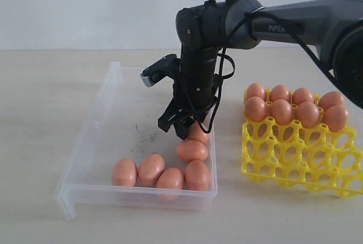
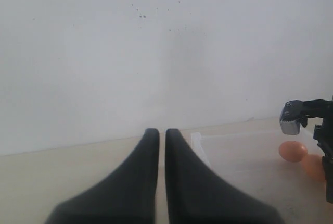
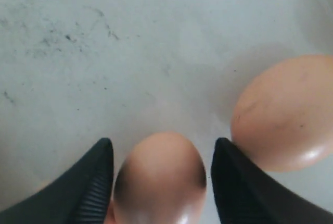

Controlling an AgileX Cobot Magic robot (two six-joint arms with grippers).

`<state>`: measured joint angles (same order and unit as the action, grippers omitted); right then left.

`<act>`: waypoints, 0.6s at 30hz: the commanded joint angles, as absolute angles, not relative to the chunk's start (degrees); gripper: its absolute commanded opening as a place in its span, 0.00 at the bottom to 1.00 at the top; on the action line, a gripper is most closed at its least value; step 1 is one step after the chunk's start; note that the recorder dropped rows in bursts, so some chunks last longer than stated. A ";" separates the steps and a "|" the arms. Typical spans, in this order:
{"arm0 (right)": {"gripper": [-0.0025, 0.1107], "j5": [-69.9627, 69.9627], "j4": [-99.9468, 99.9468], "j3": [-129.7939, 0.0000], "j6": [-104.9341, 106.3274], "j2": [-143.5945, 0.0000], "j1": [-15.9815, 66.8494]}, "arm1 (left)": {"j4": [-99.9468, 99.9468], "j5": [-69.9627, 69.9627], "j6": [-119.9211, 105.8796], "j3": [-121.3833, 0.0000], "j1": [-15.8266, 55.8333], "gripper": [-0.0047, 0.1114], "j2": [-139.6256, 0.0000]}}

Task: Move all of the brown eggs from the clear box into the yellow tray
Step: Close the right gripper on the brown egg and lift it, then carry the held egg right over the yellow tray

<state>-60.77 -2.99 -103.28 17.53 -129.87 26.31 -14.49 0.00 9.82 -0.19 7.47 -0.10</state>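
Pale beige table [image 1: 34,113], white wall [image 1: 85,5] behind. Right arm [image 1: 295,22] comes in from the right and drops steeply into the clear box [image 1: 91,136], which sits left of centre. Yellow tray [image 1: 300,159] is just right of the box, apart from it. Its two back rows carry eight brown eggs [image 1: 282,110]; the front cups are empty. Seven or eight eggs are left in the box, bunched in the near right corner [image 1: 170,179].

Key relation: target egg [image 3: 158,182] lies directly between the fingers of the right gripper [image 3: 164,142]. Its long axis runs along the slot, so the jaws would close across the short width. Jaws are wide apart and flank the egg. A thin gap seems to show on one side, so I judge it not clamped yet. A neighbour egg [image 3: 283,112] sits just outside one finger, very close; a squeeze may nudge it.

Left gripper [image 2: 162,131] is well away from the box, fingers nearly together with only a slit, holding nothing. The right arm is clearly the nearer one.

View differences: the exterior view shows the right gripper [image 1: 184,126] low over the egg cluster, but the fingers mostly hide the target; only the right wrist view shows the straddle. The left gripper is absent from the exterior view. Dark specks [image 1: 147,136] mark the box floor.
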 commanded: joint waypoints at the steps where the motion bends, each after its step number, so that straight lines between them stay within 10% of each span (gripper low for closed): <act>1: 0.22 -62.42 -2.35 -103.61 17.09 -129.97 25.68 | -14.40 0.00 9.74 0.00 7.89 0.07 0.00; 4: 0.02 -62.60 -2.09 -103.61 17.42 -129.97 25.68 | -14.40 0.00 9.74 0.00 7.89 0.07 0.00; 18: 0.02 -41.37 -13.15 -101.55 30.06 -125.92 25.68 | -14.40 0.00 9.74 0.00 7.89 0.07 0.00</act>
